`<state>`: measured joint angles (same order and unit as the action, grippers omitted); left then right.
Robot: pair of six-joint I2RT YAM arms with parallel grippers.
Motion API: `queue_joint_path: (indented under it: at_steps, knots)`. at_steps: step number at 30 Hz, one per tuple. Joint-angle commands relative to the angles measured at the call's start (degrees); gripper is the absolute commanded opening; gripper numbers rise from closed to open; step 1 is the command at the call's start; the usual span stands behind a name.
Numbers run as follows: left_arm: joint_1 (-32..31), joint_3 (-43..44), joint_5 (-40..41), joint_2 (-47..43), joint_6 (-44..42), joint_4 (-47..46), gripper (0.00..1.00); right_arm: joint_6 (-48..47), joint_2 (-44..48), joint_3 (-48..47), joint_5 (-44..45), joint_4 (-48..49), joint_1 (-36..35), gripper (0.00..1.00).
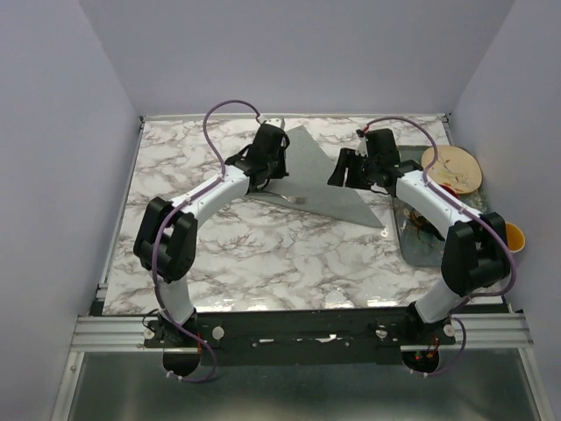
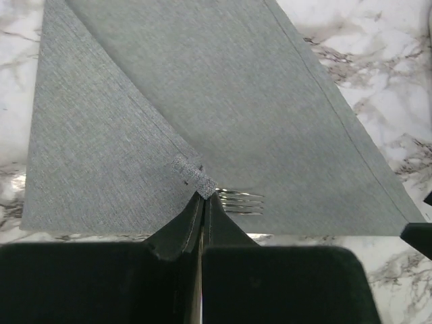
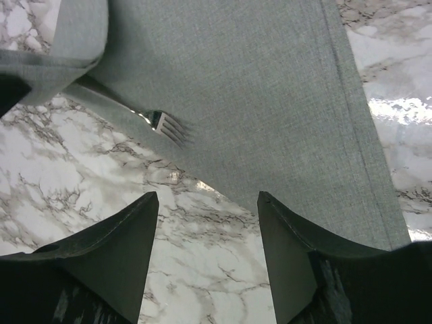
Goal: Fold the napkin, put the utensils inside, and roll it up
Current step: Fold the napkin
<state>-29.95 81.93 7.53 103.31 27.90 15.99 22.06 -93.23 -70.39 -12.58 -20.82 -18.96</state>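
Left gripper: pinched shut on a corner flap of the thin grey-green cloth napkin, right at its small sewn tag. The silver metal fork sits just beside the fingertips, tines poking out from under that flap onto the lower layer. Right gripper: spread wide, holding nothing, over the napkin's edge and the white marble-pattern table. The napkin is folded into a triangle, flat on the table except for the corner held up by the left gripper, between the two arms, towards the far side.

Risks from here, as I read it:
- The pinch is small and at the very corner, so thin fabric could slip out under tension.
- Nothing pins the fork, so pulling the flap may drag or rotate it.
- Exposed tines could snag the weave or end up outside the roll.
- I see only the fork and can't tell if other utensils are under the flap, so the roll could come up short.
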Motion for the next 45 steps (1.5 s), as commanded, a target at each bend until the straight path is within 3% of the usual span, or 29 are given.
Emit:
queue_joint_path:
  at_steps: [1,18,30,39,42,43,45]
  knots:
    - [-3.3,4.3,0.8,4.1,3.1,1.6,0.05,1.3,1.3,2.3,-2.0,2.4,1.1,0.69]
    - [-8.8,5.7,1.3,8.5,4.4,0.3,0.08,2.2,0.3,3.6,-4.2,3.4,1.7,0.69]
    - [-9.3,5.8,-0.1,10.0,5.4,-0.2,0.09,2.3,0.6,4.1,-4.4,3.5,2.0,0.69]
    - [-10.3,5.2,-0.3,11.0,4.5,-0.3,0.15,2.4,0.5,4.5,-5.0,3.9,2.3,0.69]
    - [-10.6,4.6,-3.5,10.6,4.7,-1.2,0.36,2.7,0.4,4.9,-5.6,4.0,2.5,0.69]
    - [-10.6,4.0,-4.3,10.1,5.0,-1.7,0.53,3.6,0.4,5.2,-6.4,4.0,3.3,0.69]
    - [-10.7,3.0,-7.2,7.8,4.9,-1.1,0.79,5.1,1.3,6.1,-8.4,3.7,4.5,0.7]
